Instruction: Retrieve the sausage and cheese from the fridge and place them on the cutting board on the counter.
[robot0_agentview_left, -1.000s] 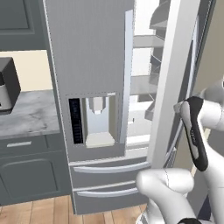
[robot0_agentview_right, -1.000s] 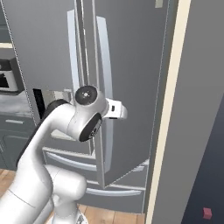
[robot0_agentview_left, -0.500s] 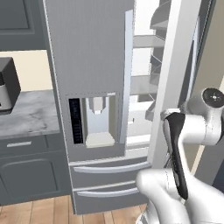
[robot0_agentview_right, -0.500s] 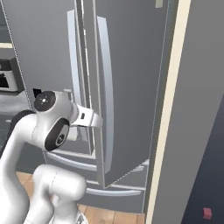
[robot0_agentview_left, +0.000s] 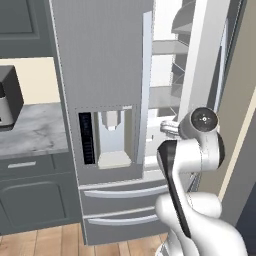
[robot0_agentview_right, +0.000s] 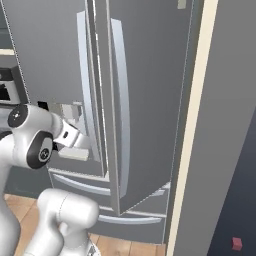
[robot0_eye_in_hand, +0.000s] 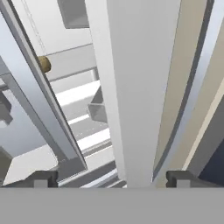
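The grey fridge (robot0_agentview_left: 105, 75) stands with its left door shut and its right door (robot0_agentview_left: 207, 60) swung open, so white shelves (robot0_agentview_left: 162, 47) show in the gap. In the hand view my gripper (robot0_eye_in_hand: 111, 179) is open, its fingertips (robot0_eye_in_hand: 43, 178) wide apart on either side of the open door's white edge (robot0_eye_in_hand: 131, 87), with nothing held. A small yellow-tan lump (robot0_eye_in_hand: 43, 64), which looks like the cheese, sits on a grey shelf inside. The sausage and the cutting board are out of view. The marble counter (robot0_agentview_left: 30, 135) lies left of the fridge.
A dark appliance (robot0_agentview_left: 9, 95) stands on the counter at the left. Long silver door handles (robot0_agentview_right: 120, 100) run down the fridge front. The water dispenser (robot0_agentview_left: 111, 137) is set in the left door. A beige wall edge (robot0_agentview_right: 192, 125) stands close on the right.
The jaws have gone from shut to wide open. The arm has folded, its elbow swinging left and lower in the right base view. The fridge doors have not moved.
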